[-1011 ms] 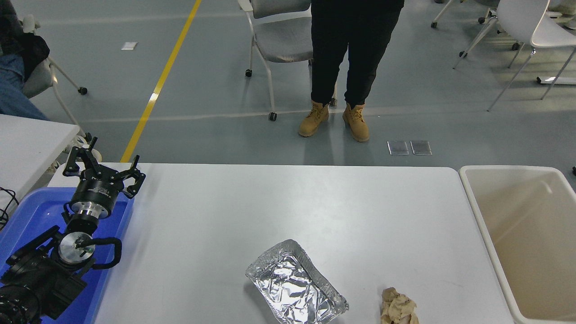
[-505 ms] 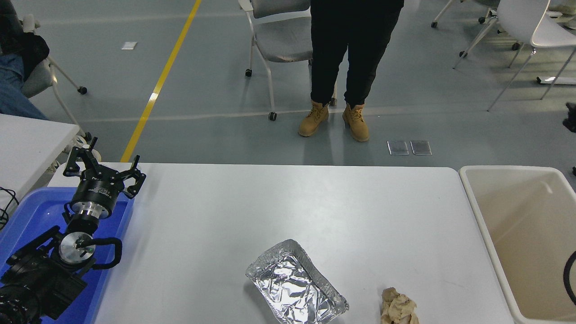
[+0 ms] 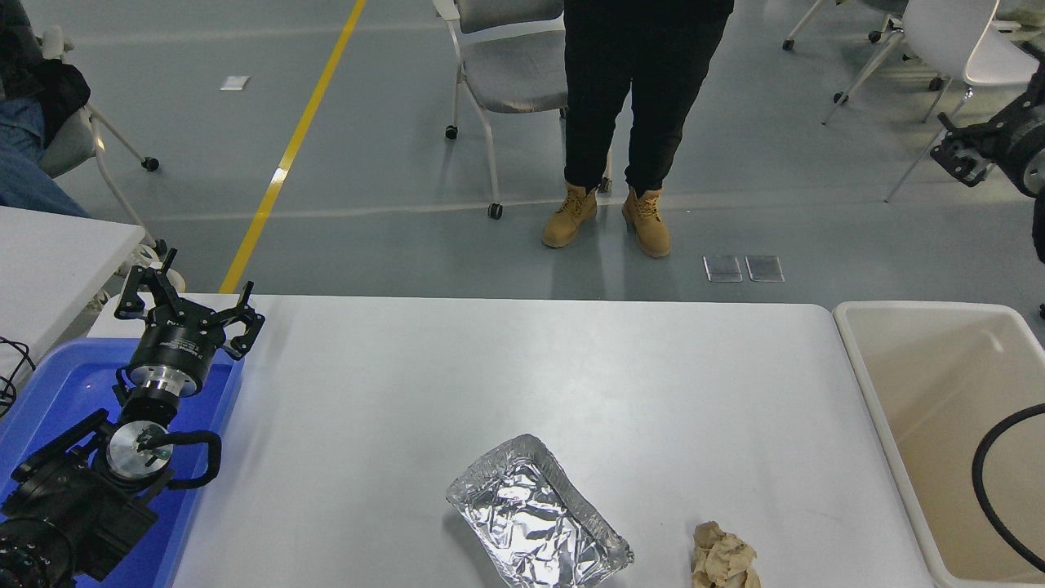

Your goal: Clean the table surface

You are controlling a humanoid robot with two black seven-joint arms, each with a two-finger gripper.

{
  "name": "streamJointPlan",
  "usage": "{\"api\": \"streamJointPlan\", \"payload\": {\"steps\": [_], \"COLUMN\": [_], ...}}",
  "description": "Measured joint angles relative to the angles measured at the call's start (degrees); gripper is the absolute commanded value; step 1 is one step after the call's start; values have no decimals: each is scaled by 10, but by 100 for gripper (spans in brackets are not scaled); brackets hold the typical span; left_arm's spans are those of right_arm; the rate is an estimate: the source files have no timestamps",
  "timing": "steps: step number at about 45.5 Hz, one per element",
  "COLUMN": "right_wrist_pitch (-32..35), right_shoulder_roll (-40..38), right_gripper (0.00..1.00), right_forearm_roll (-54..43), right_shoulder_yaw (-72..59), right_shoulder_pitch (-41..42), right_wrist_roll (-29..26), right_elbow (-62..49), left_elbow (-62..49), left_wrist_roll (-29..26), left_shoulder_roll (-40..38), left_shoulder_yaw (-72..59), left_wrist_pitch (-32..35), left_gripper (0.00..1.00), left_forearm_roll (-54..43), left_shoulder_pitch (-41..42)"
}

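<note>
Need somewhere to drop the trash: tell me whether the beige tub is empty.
Empty as far as the view shows: the beige tub has only bare walls and floor, with a black cable crossing in front. Its right part is out of frame.

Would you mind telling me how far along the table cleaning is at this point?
Nothing looks cleared yet: the beige tub shows no trash inside. The foil tray and crumpled brown paper lie on the table surface. The right gripper is raised at the right edge, holding nothing; the left gripper is parked over the blue tray.

The right tool [image 3: 967, 155] has come into view at the top right edge, high up over the floor. A black cable [image 3: 992, 490] now loops over the beige tub [image 3: 878, 408].
</note>
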Motion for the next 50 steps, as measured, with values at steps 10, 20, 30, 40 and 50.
{"api": "streamJointPlan", "payload": {"steps": [10, 20, 30, 40, 50], "right_wrist_pitch": [28, 52, 91, 112, 119], "right_shoulder_roll": [24, 59, 85, 94, 96], "right_gripper": [98, 98, 98, 98, 98], "right_forearm_roll": [5, 6, 5, 2, 1], "right_shoulder_yaw": [19, 28, 28, 26, 25], "right_shoulder_pitch": [-51, -109, -155, -180, -193], "right_wrist_roll": [67, 126, 156, 166, 169], "right_elbow": [15, 21, 23, 23, 22], "left_elbow": [0, 0, 0, 0, 0], "left_wrist_roll": [0, 0, 0, 0, 0], "left_shoulder_roll": [0, 0, 0, 0, 0], "left_shoulder_yaw": [0, 0, 0, 0, 0], "left_wrist_pitch": [0, 0, 0, 0, 0], "left_gripper": [100, 100, 100, 100, 100], "left_forearm_roll": [0, 0, 0, 0, 0], "left_shoulder_pitch": [0, 0, 0, 0, 0]}}
